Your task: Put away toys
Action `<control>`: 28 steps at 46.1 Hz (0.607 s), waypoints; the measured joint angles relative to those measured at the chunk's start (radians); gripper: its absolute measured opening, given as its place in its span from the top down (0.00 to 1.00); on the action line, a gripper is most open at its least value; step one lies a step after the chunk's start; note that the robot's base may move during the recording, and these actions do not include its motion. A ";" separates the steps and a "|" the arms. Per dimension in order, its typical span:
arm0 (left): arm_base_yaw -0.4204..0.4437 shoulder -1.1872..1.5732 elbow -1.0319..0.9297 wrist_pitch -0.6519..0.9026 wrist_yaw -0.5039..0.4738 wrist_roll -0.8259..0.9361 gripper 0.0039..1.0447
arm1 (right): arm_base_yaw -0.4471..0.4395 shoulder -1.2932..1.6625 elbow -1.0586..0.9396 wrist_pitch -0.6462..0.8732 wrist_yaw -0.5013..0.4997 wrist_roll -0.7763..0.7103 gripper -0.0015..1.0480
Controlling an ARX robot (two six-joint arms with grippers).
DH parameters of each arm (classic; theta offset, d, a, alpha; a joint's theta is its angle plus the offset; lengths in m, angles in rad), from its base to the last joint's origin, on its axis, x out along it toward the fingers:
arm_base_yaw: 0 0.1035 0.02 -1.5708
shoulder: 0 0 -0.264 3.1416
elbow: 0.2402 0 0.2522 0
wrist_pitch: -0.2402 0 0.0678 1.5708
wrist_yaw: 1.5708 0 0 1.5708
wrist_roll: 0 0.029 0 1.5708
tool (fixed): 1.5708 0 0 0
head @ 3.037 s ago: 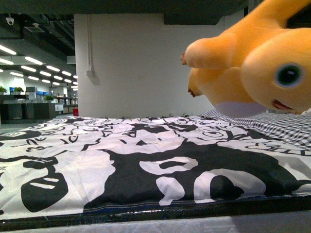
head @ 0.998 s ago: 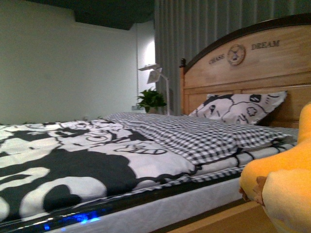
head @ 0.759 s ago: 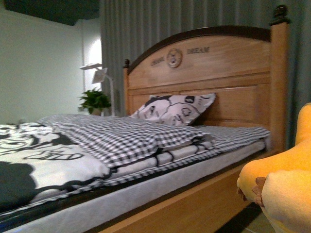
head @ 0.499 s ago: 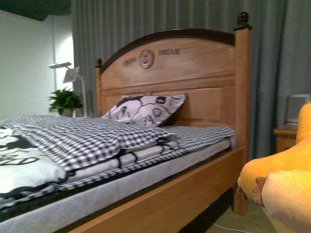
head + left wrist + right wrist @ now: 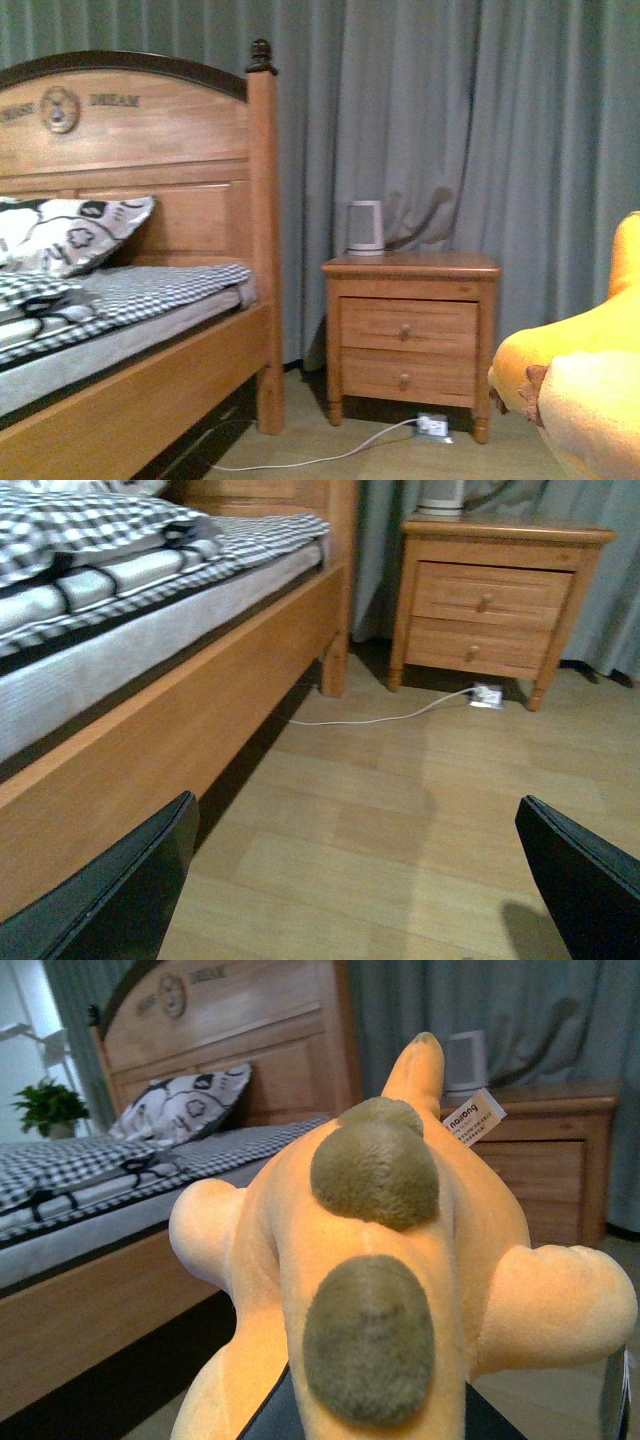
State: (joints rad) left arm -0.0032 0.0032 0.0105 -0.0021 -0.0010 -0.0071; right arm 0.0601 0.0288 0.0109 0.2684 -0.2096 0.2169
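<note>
Front view: shows the plush toy [image 5: 585,390] at the right edge, raised clear of the floor, beside the nightstand [image 5: 410,330] and well apart from the bed [image 5: 130,140]. Suggests carrying in transit, not yet put away.

Left wrist view: shows the left gripper [image 5: 350,900] spread wide, with nothing between the fingers [image 5: 120,890] and only floor [image 5: 400,810] below. Leaves this side free.

Right wrist view: fills with the toy, lying directly over the right gripper [image 5: 440,1422], hang tag [image 5: 472,1117] at the far end. Appears clamped on the toy, though the plush hides the finger gap.
</note>
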 joint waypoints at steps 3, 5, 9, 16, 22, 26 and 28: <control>0.000 0.000 0.000 0.000 0.001 0.000 0.06 | 0.000 0.000 0.000 0.000 0.000 0.000 0.93; 0.000 0.000 0.000 0.000 0.000 0.000 0.06 | 0.000 0.000 0.000 0.000 0.000 0.000 0.93; 0.000 0.000 0.000 0.000 0.001 0.000 0.06 | 0.000 0.000 0.000 0.000 0.000 0.000 0.93; 0.000 0.000 0.000 0.000 0.000 0.000 0.06 | 0.000 0.000 0.000 0.000 0.000 0.000 0.93; 0.000 0.000 0.000 0.000 0.000 0.000 0.06 | 0.000 0.000 0.000 0.000 0.000 0.000 0.93; 0.000 0.000 0.000 0.000 0.000 0.000 0.06 | 0.000 0.000 0.000 0.000 0.000 0.000 0.93; 0.000 0.000 0.000 0.000 0.000 0.000 0.06 | 0.000 0.000 0.000 0.000 0.000 0.000 0.93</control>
State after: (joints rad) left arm -0.0032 0.0032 0.0105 -0.0021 -0.0010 -0.0074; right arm 0.0601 0.0288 0.0109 0.2684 -0.2096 0.2169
